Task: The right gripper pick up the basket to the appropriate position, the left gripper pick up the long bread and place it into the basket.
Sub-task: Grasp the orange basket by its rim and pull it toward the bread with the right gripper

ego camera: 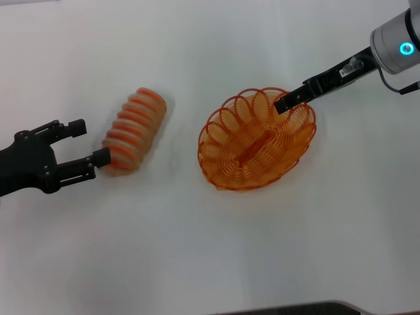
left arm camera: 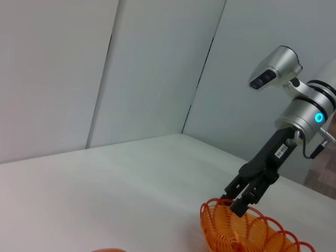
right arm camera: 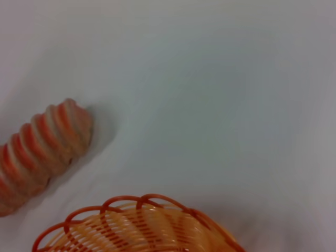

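Note:
The long bread (ego camera: 134,131), tan with orange ridges, lies slantwise on the white table left of centre. My left gripper (ego camera: 90,142) is open at its near end, and the lower fingertip (ego camera: 102,157) is above the loaf. The orange wire basket (ego camera: 257,139) stands on the table at centre right. My right gripper (ego camera: 287,102) is open at the basket's far right rim, and it also shows in the left wrist view (left arm camera: 239,202) at the basket's rim (left arm camera: 247,233). The right wrist view shows the bread (right arm camera: 42,149) and the basket's rim (right arm camera: 136,220).
The white table (ego camera: 197,249) spreads around both objects. A dark edge (ego camera: 295,308) runs along the table's front. Grey wall panels (left arm camera: 157,68) stand behind the table in the left wrist view.

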`<action>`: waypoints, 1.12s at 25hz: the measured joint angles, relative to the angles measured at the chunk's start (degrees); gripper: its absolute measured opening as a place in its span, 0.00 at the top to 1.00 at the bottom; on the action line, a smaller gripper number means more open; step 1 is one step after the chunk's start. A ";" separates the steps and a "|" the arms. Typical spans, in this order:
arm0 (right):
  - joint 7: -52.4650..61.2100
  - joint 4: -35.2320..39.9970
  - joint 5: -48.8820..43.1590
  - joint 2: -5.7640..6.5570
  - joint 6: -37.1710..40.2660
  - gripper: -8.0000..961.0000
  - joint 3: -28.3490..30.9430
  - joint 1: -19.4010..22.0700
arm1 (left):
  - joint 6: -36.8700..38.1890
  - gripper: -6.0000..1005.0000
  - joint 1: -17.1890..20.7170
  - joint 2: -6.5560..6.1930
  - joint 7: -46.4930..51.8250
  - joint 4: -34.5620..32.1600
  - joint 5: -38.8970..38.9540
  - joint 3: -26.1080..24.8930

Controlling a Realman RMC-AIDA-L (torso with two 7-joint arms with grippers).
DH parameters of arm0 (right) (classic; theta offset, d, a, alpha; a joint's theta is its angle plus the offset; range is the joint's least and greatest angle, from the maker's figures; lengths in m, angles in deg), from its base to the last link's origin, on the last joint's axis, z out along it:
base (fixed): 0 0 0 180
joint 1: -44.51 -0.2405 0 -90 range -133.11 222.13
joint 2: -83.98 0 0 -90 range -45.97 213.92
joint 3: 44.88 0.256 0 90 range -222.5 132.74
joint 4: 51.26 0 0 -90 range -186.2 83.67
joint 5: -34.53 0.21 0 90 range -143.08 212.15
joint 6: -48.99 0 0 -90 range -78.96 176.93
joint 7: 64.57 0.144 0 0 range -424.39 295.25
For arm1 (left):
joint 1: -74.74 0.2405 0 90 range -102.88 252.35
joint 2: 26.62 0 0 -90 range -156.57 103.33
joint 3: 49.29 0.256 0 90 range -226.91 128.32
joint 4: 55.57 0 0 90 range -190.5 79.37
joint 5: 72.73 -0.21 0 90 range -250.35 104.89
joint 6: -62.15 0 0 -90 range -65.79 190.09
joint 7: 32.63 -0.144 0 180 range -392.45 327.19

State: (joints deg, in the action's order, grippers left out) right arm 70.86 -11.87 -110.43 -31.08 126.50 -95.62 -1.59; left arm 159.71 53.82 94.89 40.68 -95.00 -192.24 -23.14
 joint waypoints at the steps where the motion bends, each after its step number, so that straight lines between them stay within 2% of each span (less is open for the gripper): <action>1: 0.00 -0.03 -0.02 0.00 -0.10 0.05 -0.08 0.02 | 0.00 0.16 -0.01 0.02 0.00 -0.06 0.01 0.01; 6: 0.01 -1.28 -0.12 -0.08 -1.11 0.15 -1.42 -0.28 | -0.51 0.16 -0.21 0.04 -0.01 -0.04 -0.11 0.10; 11: 0.01 -2.10 -0.15 -0.47 -2.34 0.40 -4.40 -0.56 | -0.59 0.16 -0.24 0.04 -0.31 0.06 -0.20 0.13; 23: 0.48 -1.76 -0.15 -0.77 -3.28 0.65 -4.69 -0.73 | -0.61 0.16 -0.09 0.04 -0.63 0.05 -0.11 0.13; 28: 2.29 -1.70 0.27 -0.73 -2.77 0.85 -3.69 -0.72 | -0.78 0.16 -0.20 0.04 -0.63 -0.05 -0.19 0.12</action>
State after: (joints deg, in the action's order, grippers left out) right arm 73.15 -13.57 -110.15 -31.82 123.73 -99.30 -2.32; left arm 158.92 53.62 94.93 40.05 -95.05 -192.43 -23.02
